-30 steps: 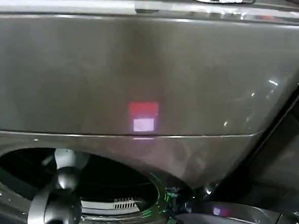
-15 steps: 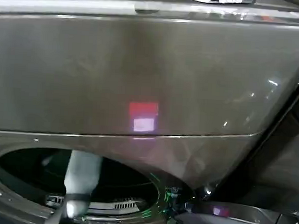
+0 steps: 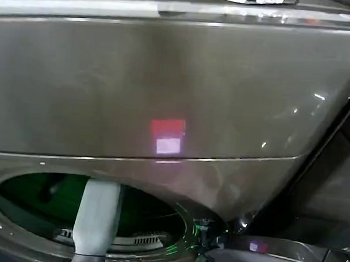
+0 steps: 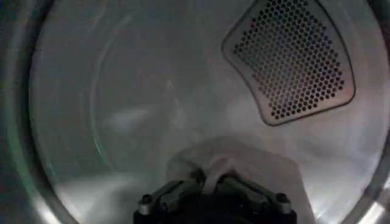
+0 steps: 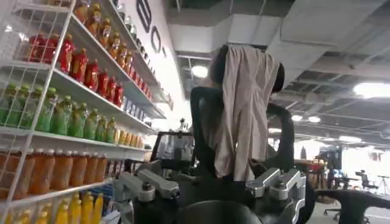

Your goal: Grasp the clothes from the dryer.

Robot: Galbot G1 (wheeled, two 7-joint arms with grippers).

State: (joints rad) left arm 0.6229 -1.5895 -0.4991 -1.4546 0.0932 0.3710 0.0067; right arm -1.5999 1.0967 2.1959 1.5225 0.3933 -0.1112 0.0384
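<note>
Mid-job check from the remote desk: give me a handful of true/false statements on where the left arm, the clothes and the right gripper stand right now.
1. The left arm reaches into the dryer through its round opening. True.
2. The left gripper is closed on the clothes. True: the fingertips meet on a fold of the whitish fabric.
3. The clothes hang outside the drum. False: they lie at the drum floor, below the perforated vent panel.
4. The right gripper is inside the drum too. False: it faces shelves of bottles out in the room.
5. The right gripper is clamped shut. False: its fingers stand apart.
</note>
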